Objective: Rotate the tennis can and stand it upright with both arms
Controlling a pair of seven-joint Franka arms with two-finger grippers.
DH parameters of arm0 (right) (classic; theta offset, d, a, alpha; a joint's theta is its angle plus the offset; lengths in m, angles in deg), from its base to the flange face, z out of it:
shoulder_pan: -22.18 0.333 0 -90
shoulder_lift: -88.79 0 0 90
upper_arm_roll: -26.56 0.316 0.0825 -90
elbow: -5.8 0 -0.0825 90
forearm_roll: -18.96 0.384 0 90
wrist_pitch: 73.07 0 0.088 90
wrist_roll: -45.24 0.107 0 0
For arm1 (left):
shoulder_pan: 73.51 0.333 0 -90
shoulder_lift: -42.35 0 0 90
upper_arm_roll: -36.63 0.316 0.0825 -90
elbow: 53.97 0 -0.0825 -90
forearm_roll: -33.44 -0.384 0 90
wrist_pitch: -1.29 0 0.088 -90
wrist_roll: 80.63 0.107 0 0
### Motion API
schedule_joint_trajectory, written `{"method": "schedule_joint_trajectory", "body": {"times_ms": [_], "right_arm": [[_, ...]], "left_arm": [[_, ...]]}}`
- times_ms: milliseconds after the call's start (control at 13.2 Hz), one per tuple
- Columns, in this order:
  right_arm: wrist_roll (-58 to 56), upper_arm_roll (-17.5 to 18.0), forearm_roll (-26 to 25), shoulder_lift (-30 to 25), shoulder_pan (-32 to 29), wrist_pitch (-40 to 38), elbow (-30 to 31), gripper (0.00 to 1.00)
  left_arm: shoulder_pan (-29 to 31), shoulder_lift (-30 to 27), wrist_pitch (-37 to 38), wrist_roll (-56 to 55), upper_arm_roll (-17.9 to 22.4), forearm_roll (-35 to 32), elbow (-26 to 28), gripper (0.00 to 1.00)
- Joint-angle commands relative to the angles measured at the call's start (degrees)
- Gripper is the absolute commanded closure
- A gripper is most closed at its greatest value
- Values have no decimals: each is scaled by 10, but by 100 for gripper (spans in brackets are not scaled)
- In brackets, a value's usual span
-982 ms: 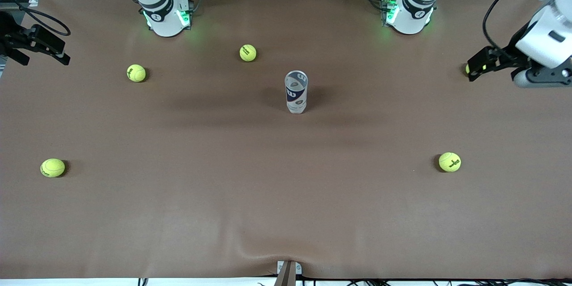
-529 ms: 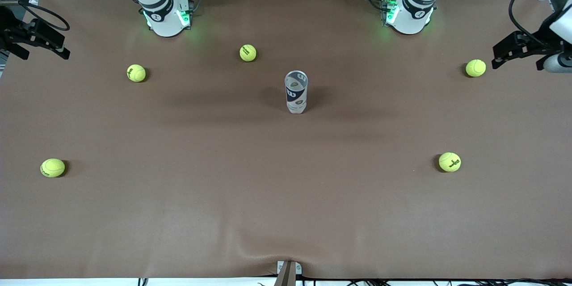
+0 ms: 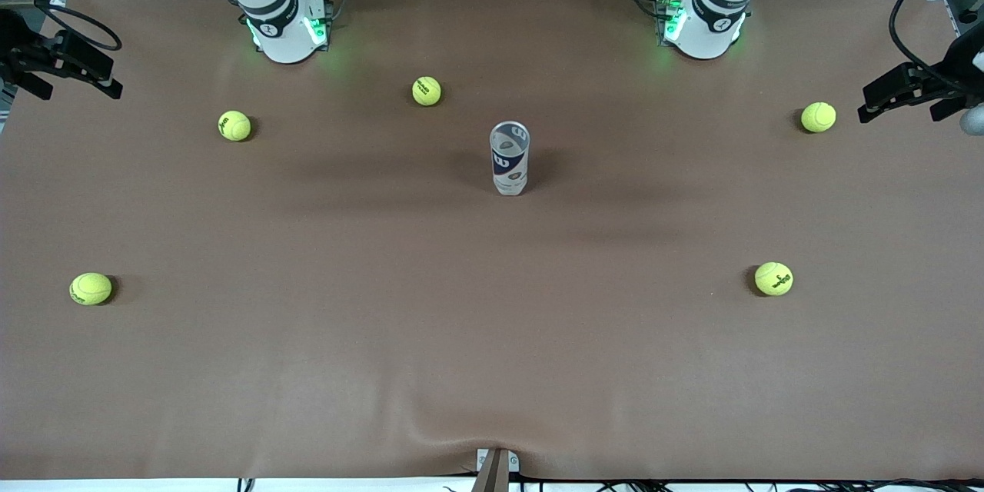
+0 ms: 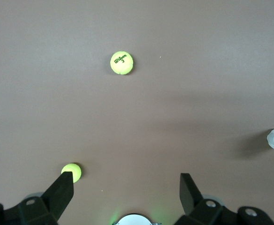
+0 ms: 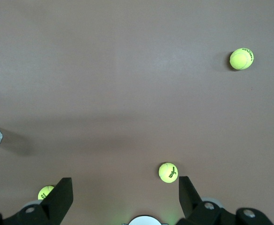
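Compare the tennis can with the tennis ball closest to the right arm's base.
The tennis can is a clear cylinder with a navy and white label; the tennis ball is a yellow-green sphere. The can stands taller than the ball. The can lies nearer the front camera. Both rest on the brown table, untouched by either gripper.

— What's on the table (image 3: 492, 338)?

— I see brown cloth, rumpled at the edge nearest the front camera. The tennis can (image 3: 509, 157) stands upright mid-table. Five tennis balls lie scattered well apart: (image 3: 427, 91), (image 3: 234, 125), (image 3: 91, 288), (image 3: 818, 117), (image 3: 773, 278).

— Anything touching?

— No, I see each apart.
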Motion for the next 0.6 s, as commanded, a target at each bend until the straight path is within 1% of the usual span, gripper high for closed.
{"method": "schedule_joint_trajectory", "body": {"times_ms": [0, 529], "right_arm": [[-6, -3, 1, -16, 3, -1, 13, 0], [-6, -2, 1, -14, 3, -1, 13, 0]], "left_arm": [[0, -11, 0, -9, 0, 6, 8, 0], [-2, -10, 0, -6, 0, 6, 7, 0]]}}
